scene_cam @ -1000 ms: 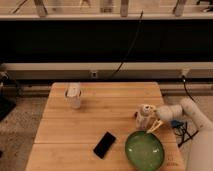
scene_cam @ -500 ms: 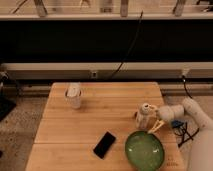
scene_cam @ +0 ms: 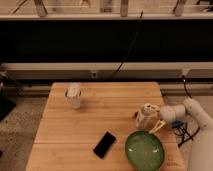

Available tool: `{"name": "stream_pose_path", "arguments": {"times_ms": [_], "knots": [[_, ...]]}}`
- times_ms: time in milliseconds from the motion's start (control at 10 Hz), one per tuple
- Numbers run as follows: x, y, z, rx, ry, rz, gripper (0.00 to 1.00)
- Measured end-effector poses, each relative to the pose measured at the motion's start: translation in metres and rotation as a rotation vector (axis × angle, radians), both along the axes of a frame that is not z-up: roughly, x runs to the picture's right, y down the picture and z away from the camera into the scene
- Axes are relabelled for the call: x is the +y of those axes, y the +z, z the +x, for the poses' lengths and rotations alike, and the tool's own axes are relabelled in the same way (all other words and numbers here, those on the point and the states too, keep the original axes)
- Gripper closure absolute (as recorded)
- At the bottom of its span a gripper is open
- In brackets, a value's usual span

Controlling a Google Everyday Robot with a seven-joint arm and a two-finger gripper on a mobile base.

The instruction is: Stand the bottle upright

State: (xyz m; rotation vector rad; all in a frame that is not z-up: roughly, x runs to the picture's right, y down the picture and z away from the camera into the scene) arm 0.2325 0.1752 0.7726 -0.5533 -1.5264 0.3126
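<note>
The bottle (scene_cam: pixel 144 115), small and pale with a white round cap, stands roughly upright near the right side of the wooden table (scene_cam: pixel 90 125), just behind the green bowl (scene_cam: pixel 144 149). My gripper (scene_cam: pixel 153 120) reaches in from the right on a white arm (scene_cam: pixel 192 112) and sits at the bottle's right side, touching or nearly touching it. One pale finger (scene_cam: pixel 156 127) angles down toward the bowl's rim.
A white cup-like container (scene_cam: pixel 73 95) stands at the table's back left. A black phone (scene_cam: pixel 104 144) lies flat left of the bowl. A dark cable (scene_cam: pixel 127 47) hangs behind the table. The table's right edge lies close to the gripper.
The bottle and gripper have stayed in almost the same place; the bottle leans slightly more to the right. Nothing else has moved.
</note>
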Motion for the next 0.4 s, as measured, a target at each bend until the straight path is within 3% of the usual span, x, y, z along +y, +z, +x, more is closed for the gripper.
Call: {"name": "stream_pose_path", "arguments": {"times_ms": [400], "knots": [[-0.001, -0.0015, 0.0027, 0.003, 0.005, 0.022, 0.2]]}}
